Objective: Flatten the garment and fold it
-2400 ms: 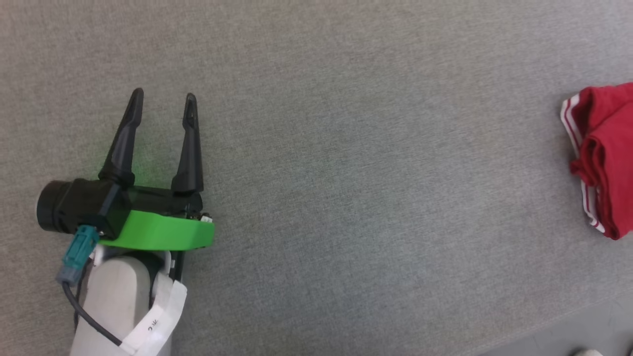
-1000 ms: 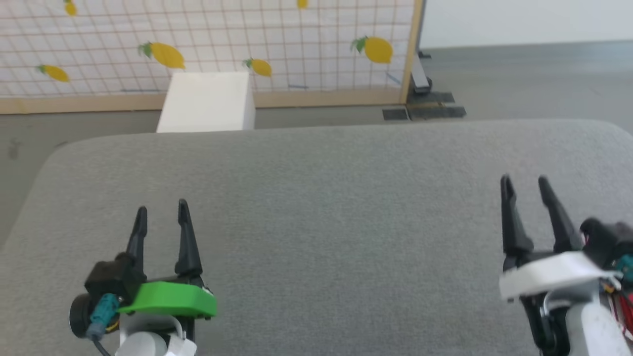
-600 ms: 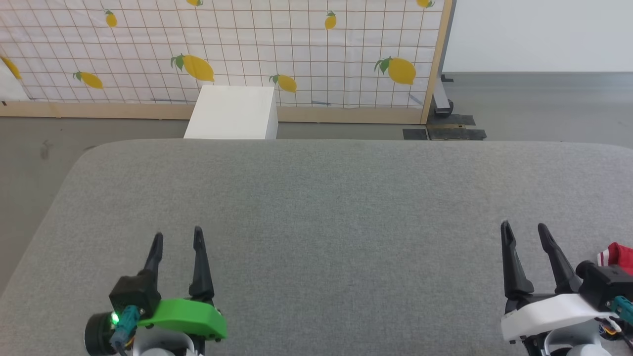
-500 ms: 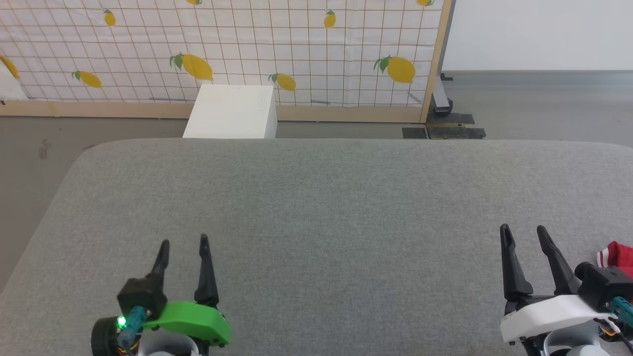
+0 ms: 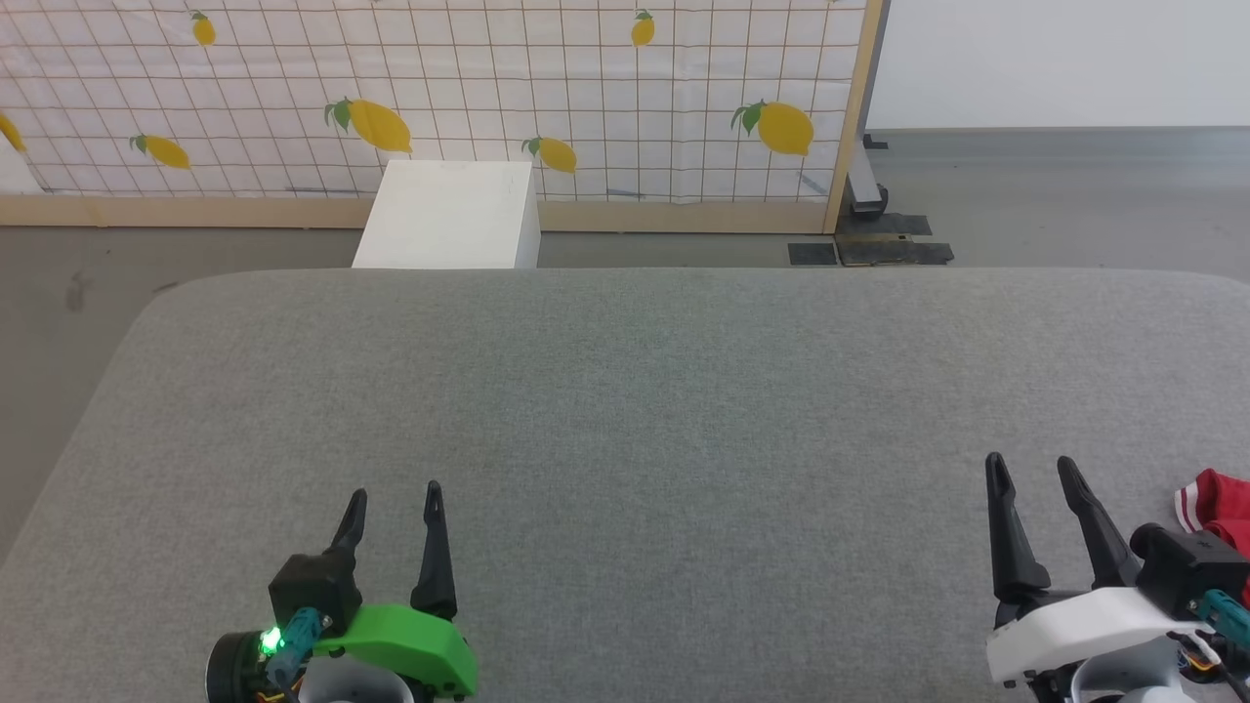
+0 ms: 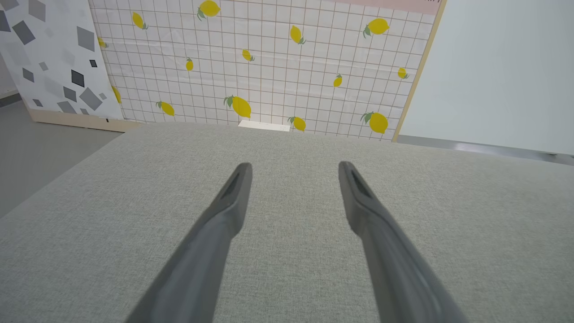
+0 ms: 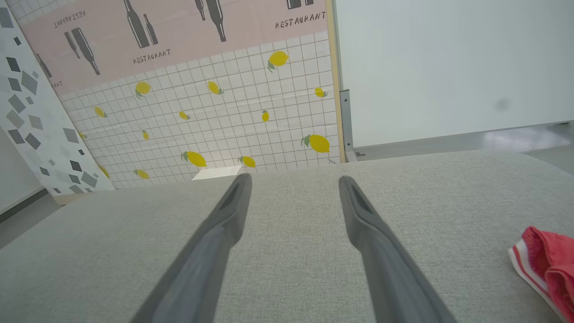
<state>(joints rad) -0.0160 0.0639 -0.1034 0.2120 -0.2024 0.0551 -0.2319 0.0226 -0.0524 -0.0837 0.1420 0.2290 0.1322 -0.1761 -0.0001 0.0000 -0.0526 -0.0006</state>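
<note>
The folding is done: we are holding our left gripper (image 5: 395, 490) and right gripper (image 5: 1029, 459) spread and empty over the grey table (image 5: 625, 391), while the red shirt (image 5: 1216, 503) is lying folded at lower right.

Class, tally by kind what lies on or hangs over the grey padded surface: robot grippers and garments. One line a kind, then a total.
Grippers: 2 (left gripper, right gripper)
Garments: 1 (red garment)
Total: 3

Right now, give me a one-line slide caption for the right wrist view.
Open right gripper above the grey surface, with the red garment folded at the view's lower right.
</note>
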